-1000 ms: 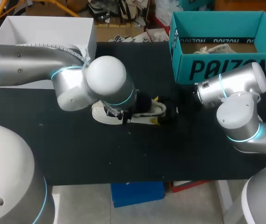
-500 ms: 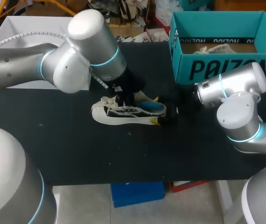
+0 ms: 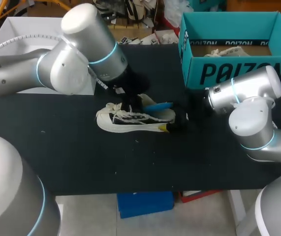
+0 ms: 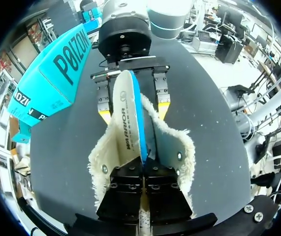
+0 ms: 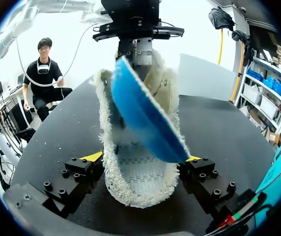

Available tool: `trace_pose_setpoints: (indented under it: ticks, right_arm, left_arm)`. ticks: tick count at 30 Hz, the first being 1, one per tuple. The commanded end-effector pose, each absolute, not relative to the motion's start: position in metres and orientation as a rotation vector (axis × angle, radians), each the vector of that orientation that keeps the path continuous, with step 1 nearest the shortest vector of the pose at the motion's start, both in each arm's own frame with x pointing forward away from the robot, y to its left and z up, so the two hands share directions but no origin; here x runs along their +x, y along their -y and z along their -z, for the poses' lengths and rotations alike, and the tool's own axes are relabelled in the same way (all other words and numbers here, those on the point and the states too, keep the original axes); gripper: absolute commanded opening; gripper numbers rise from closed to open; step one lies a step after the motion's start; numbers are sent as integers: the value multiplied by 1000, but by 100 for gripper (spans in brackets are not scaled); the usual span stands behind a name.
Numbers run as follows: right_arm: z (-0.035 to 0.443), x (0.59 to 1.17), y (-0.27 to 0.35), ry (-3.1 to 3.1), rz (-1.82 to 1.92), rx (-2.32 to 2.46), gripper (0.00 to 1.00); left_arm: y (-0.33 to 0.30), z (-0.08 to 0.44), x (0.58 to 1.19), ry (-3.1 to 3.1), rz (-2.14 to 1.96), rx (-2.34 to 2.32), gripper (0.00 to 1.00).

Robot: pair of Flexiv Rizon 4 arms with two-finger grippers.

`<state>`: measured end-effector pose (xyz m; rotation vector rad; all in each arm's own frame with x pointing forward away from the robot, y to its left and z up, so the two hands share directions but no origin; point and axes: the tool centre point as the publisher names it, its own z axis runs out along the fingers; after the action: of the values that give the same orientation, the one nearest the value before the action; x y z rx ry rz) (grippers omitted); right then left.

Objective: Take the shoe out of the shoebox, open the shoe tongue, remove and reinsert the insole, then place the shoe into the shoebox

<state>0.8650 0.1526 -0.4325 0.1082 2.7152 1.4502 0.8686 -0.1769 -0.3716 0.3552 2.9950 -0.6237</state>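
Observation:
A white shoe [image 3: 128, 119] with a fleecy lining [image 4: 179, 152] lies on its sole on the black table [image 3: 81, 157]. My right gripper [image 3: 178, 119] clasps its heel, one yellow-tipped finger on each side [image 5: 141, 157]. My left gripper [image 3: 129, 101] hangs over the shoe's opening, shut [image 4: 142, 164] on one end of the insole [image 4: 126, 110]. The insole has a white top [image 5: 145, 118] and a blue underside. It slants up out of the shoe, its far end over the heel.
The teal shoebox [image 3: 238, 73] stands open at the back right, behind my right arm. A white box [image 3: 46, 34] sits at the back left, partly behind my left arm. Bare table lies in front of the shoe.
My left arm has swung back and up off the shoe, uncovering it. The blue insole has risen out of the shoe in its grip. The right arm has kept still.

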Motion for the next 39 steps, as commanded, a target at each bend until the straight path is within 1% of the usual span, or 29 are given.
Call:
trace_pose_setpoints:
  ticks: [1,3,4,5,6,9,10,12,17,20,26,30,31,33,35,36,39]
  right_arm:
    - [435,864,-154,-2718,-1447,110,0]
    - [435,864,-154,-2718,-1447,110,0]
    - [435,864,-154,-2718,-1447,110,0]
    - [435,864,-154,-2718,-1447,110,0]
    - [435,864,-154,-2718,-1447,110,0]
    - [435,864,-154,-2718,-1447,110,0]
    - [435,864,-154,-2718,-1447,110,0]
    - [435,864,-154,-2718,-1447,110,0]
    - [435,864,-154,-2718,-1447,110,0]
    - [435,864,-154,-2718,-1447,110,0]
    - [435,864,-154,-2718,-1447,110,0]
    - [435,864,-154,-2718,-1447,110,0]
    - [435,864,-154,-2718,-1447,110,0]
    - [435,864,-154,-2718,-1447,110,0]
    - [435,864,-154,-2718,-1447,110,0]
    - [435,864,-154,-2718,-1447,110,0]
    - [435,864,-154,-2718,-1447,110,0]
  left_arm:
    - [194,379,869,-2996,582,388,29]
    - [199,382,869,-2991,567,391,31]
    - [202,383,869,-2990,567,392,38]
    - [204,384,869,-2985,567,388,52]
    - [206,384,869,-2976,558,402,74]
    - [212,388,869,-2979,556,448,81]
    - [213,388,868,-2972,551,456,81]
    - [215,389,868,-2966,558,459,88]
    - [221,388,870,-2934,566,466,88]
    - [226,389,872,-2928,581,500,92]
    - [238,382,872,-2876,600,516,88]
    - [245,377,870,-2836,609,511,80]
    - [247,377,869,-2830,605,511,75]
    - [249,377,869,-2818,599,506,71]
    - [250,377,869,-2815,594,505,62]
    - [250,377,869,-2814,595,503,47]
    - [248,378,870,-2814,597,495,21]
